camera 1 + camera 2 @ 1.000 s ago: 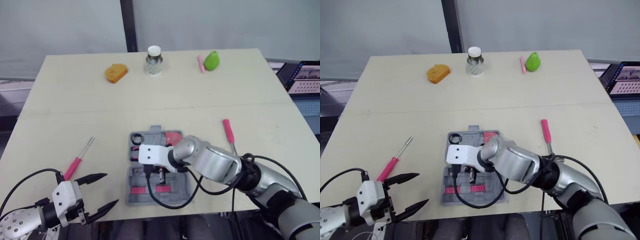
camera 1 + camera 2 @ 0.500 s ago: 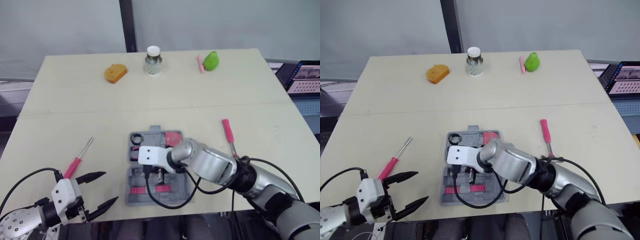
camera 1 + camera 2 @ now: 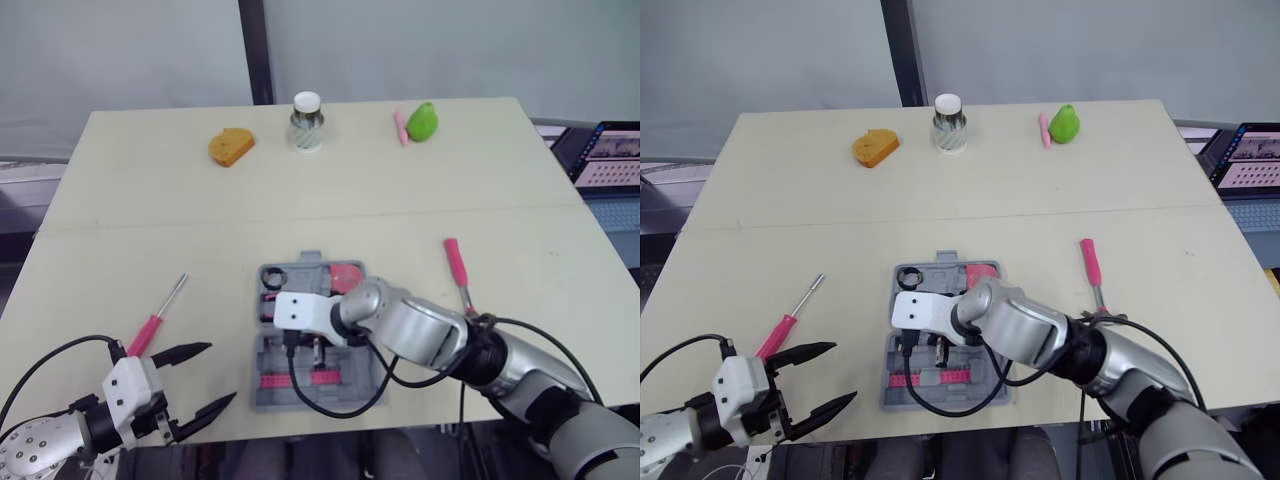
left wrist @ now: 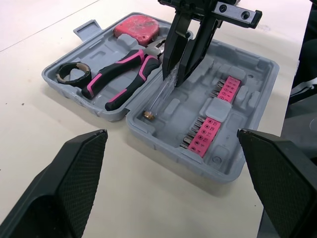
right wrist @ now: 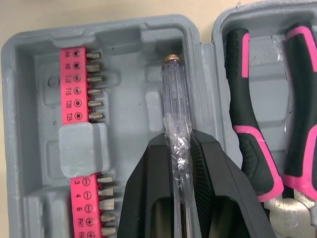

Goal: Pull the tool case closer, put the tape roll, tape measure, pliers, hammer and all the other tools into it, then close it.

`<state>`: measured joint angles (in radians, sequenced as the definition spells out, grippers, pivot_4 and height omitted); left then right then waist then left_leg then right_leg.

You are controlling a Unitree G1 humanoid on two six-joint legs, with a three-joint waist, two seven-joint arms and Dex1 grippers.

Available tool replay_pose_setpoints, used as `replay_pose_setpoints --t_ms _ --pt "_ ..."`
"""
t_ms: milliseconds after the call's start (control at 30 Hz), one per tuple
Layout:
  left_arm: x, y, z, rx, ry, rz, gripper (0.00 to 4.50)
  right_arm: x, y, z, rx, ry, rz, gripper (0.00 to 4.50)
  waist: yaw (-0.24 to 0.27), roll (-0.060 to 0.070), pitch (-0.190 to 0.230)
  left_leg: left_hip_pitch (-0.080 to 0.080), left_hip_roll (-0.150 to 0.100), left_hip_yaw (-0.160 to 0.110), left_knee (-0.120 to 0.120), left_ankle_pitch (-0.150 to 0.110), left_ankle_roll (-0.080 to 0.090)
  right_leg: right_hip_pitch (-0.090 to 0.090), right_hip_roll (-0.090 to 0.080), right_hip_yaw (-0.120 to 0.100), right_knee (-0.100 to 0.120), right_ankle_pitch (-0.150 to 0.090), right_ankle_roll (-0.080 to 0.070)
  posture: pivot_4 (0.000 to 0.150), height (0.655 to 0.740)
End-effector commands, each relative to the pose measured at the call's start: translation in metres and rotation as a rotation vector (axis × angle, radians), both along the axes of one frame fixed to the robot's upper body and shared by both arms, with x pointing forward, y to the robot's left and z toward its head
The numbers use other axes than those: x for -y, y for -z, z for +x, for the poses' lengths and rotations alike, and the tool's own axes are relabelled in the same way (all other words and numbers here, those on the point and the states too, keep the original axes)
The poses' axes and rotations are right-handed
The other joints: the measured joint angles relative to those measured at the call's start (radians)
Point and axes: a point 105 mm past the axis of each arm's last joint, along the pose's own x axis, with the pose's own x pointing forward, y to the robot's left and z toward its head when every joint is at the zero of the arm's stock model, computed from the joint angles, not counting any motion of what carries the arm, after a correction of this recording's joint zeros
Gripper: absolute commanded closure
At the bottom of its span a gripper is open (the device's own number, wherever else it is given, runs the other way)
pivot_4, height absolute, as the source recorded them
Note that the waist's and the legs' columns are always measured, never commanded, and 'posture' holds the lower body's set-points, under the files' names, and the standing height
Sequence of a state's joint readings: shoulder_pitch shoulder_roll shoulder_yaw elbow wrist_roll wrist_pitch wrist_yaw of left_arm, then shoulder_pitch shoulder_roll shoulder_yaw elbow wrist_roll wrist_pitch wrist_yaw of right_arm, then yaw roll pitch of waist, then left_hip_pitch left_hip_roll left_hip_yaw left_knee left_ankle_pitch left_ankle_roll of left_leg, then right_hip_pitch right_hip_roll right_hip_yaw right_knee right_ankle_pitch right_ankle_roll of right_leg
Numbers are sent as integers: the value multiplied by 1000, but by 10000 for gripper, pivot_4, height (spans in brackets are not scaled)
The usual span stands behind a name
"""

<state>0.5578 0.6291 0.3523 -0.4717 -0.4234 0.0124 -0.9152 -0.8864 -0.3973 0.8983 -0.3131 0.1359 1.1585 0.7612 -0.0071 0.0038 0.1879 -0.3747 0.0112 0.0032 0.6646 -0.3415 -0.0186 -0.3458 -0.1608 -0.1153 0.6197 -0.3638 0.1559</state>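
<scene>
The right fingers (image 5: 148, 188) are clamped on a clear-handled screwdriver (image 5: 174, 94), whose brass end is down in the open tool case (image 4: 247, 64) near the desk's (image 3: 120, 220) front edge. The left fingers (image 4: 74, 178) hover spread apart near a pink screwdriver (image 3: 152, 327).

Covered and cropped parts
The working end of the clear-handled tool (image 5: 174, 109) is hidden between the right gripper (image 5: 179, 140) fingers; the pliers (image 5: 240, 99) are cropped at the edge; the tool case (image 3: 262, 398) is partly covered by the right arm.

Lab: test table (image 3: 330, 210), laptop (image 3: 612, 155) alongside.
</scene>
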Motion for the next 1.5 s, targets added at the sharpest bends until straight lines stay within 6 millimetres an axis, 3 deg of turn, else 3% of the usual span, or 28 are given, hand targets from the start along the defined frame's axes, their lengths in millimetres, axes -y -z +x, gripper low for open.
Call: replay_pose_setpoints --t_ms 33,700,1000,1233,1333,1500 --pt "5 -5 0 29 13 2 0 -7 -4 -3 31 -31 23 44779 0 0 0 0 0 0 0 0 0 0 0 0 0 0 0 1500 7400" --pt "7 -1 3 35 8 7 0 -9 -1 -3 33 -43 25 44779 0 0 0 0 0 0 0 0 0 0 0 0 1 0 0 1500 7400" --pt "8 -1 4 38 10 1 0 -5 -9 -3 41 -35 47 385 0 0 0 0 0 0 0 0 0 0 0 0 1 0 0 1500 7400" --pt "11 -2 5 45 10 -7 0 8 -26 3 100 12 241 385 4 -2 -1 0 0 0 0 0 0 0 0 0 1 0 0 1500 7400" --pt "11 -1 6 47 11 -8 0 20 -29 6 152 32 421 8327 5 -5 -3 0 0 0 0 0 0 0 0 0 1 0 0 1500 7400" --pt "12 -2 10 51 22 -9 0 33 -10 5 62 148 649 32803 4 -7 -4 2 0 2 0 0 0 1 0 0 0 0 0 1500 7400"
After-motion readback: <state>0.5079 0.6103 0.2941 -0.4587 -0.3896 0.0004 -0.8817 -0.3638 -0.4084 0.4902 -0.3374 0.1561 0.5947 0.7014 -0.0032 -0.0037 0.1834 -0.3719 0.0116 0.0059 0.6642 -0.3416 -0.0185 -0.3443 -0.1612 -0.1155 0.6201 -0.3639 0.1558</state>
